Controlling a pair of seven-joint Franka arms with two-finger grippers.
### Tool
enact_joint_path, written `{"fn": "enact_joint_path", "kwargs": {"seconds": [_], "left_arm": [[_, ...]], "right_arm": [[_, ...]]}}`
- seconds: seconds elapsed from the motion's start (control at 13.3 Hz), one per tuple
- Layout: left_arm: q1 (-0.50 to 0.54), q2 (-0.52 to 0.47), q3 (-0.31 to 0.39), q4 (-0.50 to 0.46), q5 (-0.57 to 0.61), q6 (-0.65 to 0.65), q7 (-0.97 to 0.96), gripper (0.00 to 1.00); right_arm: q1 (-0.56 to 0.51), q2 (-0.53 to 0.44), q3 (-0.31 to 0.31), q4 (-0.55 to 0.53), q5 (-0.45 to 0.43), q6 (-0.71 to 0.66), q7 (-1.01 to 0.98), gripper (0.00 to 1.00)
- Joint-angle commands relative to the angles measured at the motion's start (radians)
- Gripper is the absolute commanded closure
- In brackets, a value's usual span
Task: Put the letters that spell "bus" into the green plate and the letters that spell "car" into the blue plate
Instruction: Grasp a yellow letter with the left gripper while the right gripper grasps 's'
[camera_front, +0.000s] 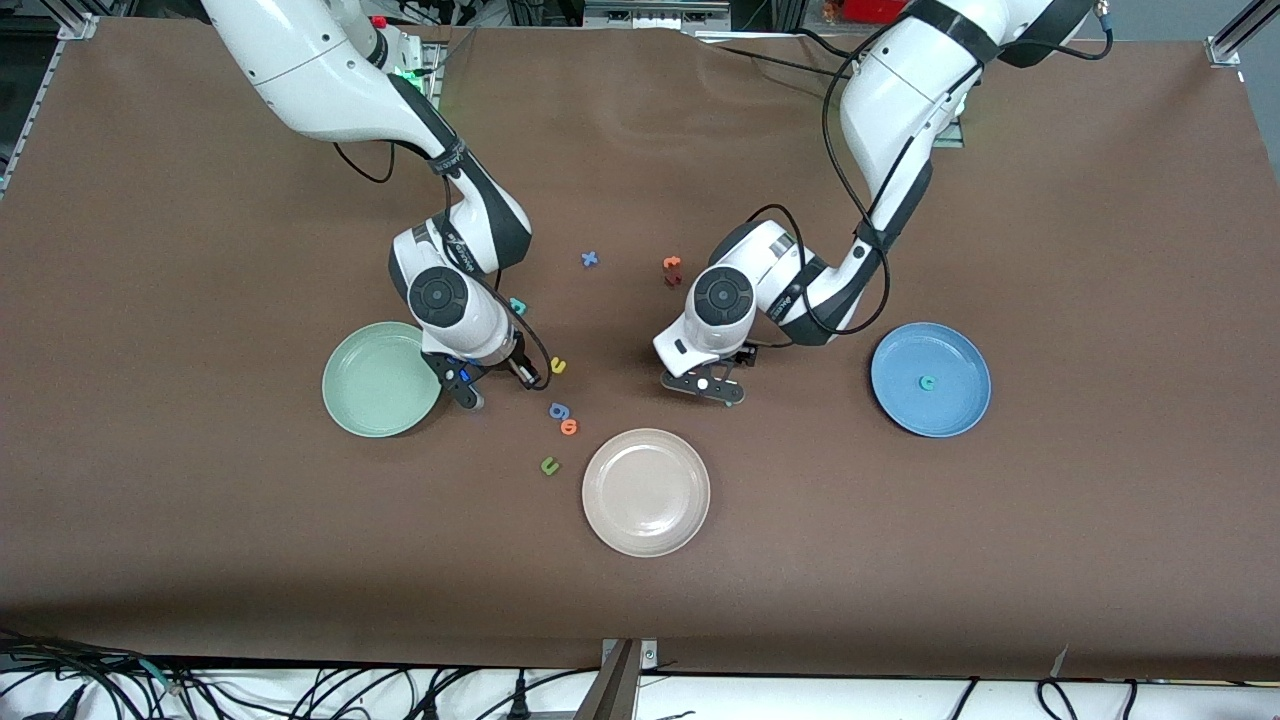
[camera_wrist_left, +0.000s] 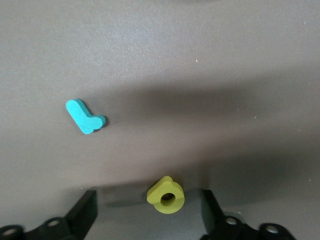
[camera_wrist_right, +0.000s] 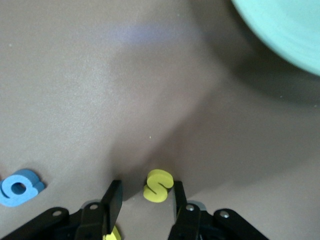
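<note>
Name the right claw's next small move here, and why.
Probably close on the yellow "s": the right claw sits low on the table beside the green plate, fingers either side of that letter with gaps showing. The plate looks empty.

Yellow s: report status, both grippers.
Right gripper open, straddling yellow s beside green plate. Left gripper open around yellow a. Blue g lies apart.

Matt foam letters, glossy beige plate
</note>
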Motion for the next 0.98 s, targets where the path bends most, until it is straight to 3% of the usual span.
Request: {"fn": "enact_joint_path", "kwargs": {"seconds": [0.0, 0.3, 0.6, 0.83, 0.9], "left_arm": [[-0.014, 0.012, 0.009, 0.016, 0.029, -0.001, -0.005, 0.68], [-0.012, 0.010, 0.007, 0.019, 0.029, -0.001, 0.000, 1.00], [-0.002, -0.008, 0.006, 0.039, 0.031, -0.021, -0.002, 1.00], [0.033, -0.059, 0.006, 0.051, 0.032, -0.121, 0.024, 1.00], [0.050, -0.074, 0.004, 0.052, 0.031, -0.169, 0.062, 1.00]], "right_arm": [[-0.006, -0.002, -0.016, -0.020, -0.027, 0.009, -0.010, 0.51], [-0.006, -0.002, -0.018, -0.021, -0.033, 0.009, -0.011, 0.57], [-0.006, 0.002, -0.018, -0.021, -0.048, 0.012, -0.011, 0.69], [-0.006, 0.004, -0.018, -0.024, -0.054, 0.021, -0.013, 0.84], [-0.006, -0.001, -0.016, -0.024, -0.053, 0.018, -0.030, 0.85]]}}
